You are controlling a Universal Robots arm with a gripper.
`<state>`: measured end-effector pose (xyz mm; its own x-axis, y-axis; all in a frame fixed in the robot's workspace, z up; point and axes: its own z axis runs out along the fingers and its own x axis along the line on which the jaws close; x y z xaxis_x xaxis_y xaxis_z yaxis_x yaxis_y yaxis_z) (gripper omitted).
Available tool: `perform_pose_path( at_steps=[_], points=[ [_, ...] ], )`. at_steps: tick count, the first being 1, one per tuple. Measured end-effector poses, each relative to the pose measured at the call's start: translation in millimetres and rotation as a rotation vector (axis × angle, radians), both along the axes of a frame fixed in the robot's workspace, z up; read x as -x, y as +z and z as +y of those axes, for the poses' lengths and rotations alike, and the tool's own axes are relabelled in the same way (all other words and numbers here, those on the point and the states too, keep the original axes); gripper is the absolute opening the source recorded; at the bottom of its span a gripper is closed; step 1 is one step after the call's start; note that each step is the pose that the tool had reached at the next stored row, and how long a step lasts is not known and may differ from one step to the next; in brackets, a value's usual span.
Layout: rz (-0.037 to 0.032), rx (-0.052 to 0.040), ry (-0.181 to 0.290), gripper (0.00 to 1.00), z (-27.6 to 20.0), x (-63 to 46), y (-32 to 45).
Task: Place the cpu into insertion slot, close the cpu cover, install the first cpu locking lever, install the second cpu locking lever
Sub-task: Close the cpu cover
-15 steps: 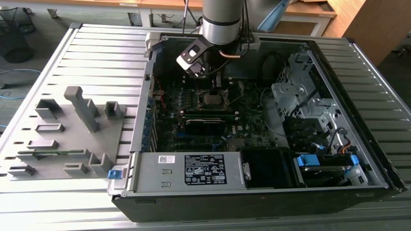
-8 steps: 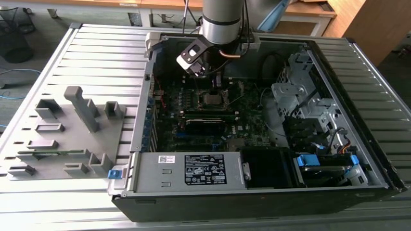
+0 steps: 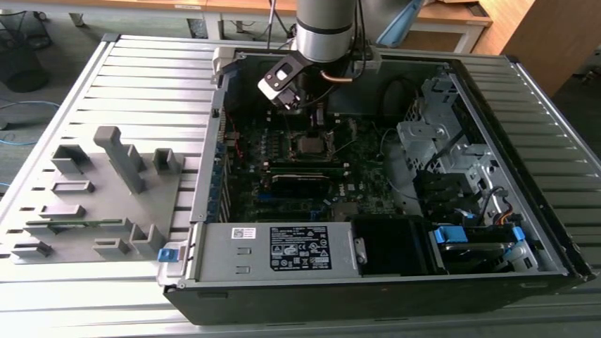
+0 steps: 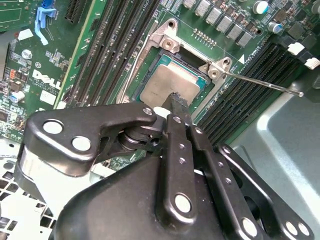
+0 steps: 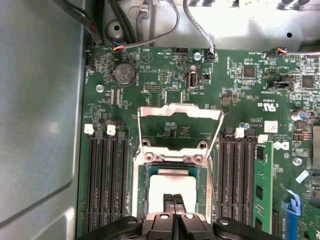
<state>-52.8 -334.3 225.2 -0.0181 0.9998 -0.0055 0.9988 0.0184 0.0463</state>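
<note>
A ribbed grey metal table (image 3: 141, 77) spans the scene under even indoor light. Beyond it stand a wooden desk (image 3: 244, 5) and a wooden panel (image 3: 549, 35); a black wire bin (image 3: 21, 53) and a blue cable (image 3: 28, 105) rest on the grey floor (image 3: 56, 84)

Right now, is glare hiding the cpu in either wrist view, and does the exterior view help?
In the first wrist view the cpu top is blown out near-white by glare; in the second wrist view it reads even grey, though the gripper overlaps one edge; in the exterior view it sits dim, in shadow inside the case.
</note>
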Motion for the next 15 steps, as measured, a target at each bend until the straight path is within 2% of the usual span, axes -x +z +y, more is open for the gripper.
perform_pose_path(
  at_steps=[10,15],
  points=[
    [0.0,0.0,0.0,0.11,0.0,0.0,17.2],
    [-0.0001,-0.0001,0.0,0.11,0.0,0.0,22.5]
  ],
)
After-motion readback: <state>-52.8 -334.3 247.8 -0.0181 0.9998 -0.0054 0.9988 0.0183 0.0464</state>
